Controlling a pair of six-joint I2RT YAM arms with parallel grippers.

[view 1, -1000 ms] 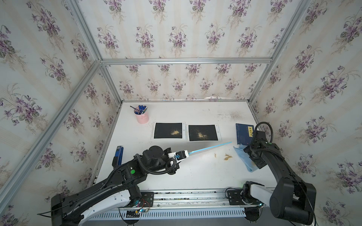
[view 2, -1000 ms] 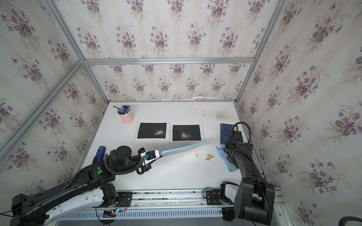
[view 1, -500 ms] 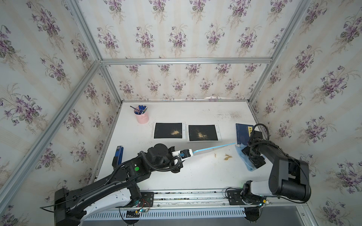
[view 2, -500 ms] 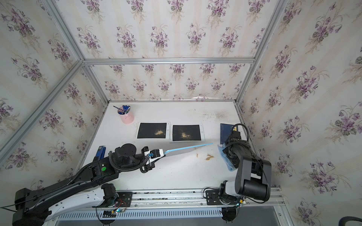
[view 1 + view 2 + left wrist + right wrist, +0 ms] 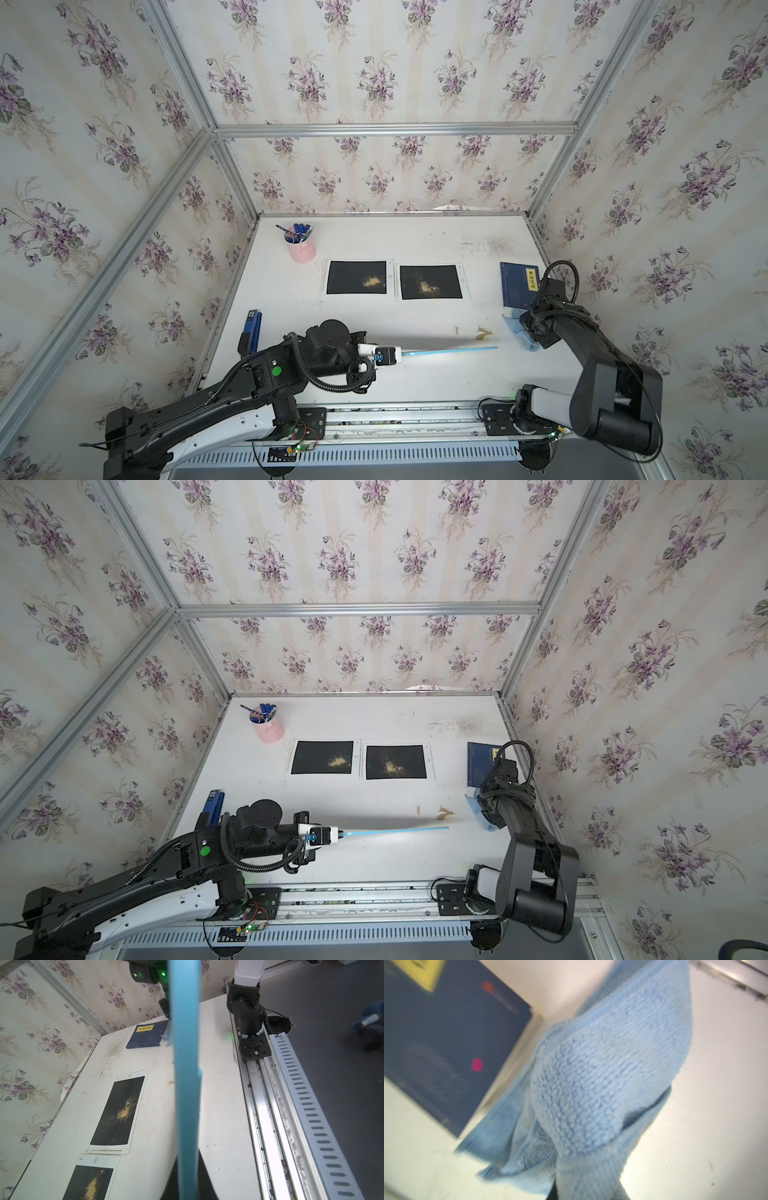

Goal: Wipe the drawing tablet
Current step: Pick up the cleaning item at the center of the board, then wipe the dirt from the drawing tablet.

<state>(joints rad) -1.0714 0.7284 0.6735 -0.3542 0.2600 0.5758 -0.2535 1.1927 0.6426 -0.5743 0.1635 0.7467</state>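
The right gripper (image 5: 535,334) is closed on a bunched fold of the blue cloth (image 5: 602,1068). In the right wrist view the fabric gathers to a peak and runs up toward the jaws, while its loose skirt lies on the table (image 5: 415,386). The cloth sits against the robot-side edge of the dark blue book (image 5: 517,282), touching or slightly overlapping that corner. From the book, the drawing tablet (image 5: 430,282) lies toward the left arm's side, level with the book and separated from it by a strip of bare table. A patch of yellow powder (image 5: 426,286) covers the middle of its black screen. Beyond it, farther from the book along the same line, lies a second tablet (image 5: 356,277), almost touching the first and dusted the same way. Both tablets have their long axes running along that line, so a sweep away from the book would probably travel lengthwise across each screen. The right arm is clearly the nearer one, and I judge the next move to be a lift and a carry away from the book. The left gripper (image 5: 388,356) is clamped on a flat blue board, seen edge-on, which points toward the cloth's robot-side end and ends short of the cloth.
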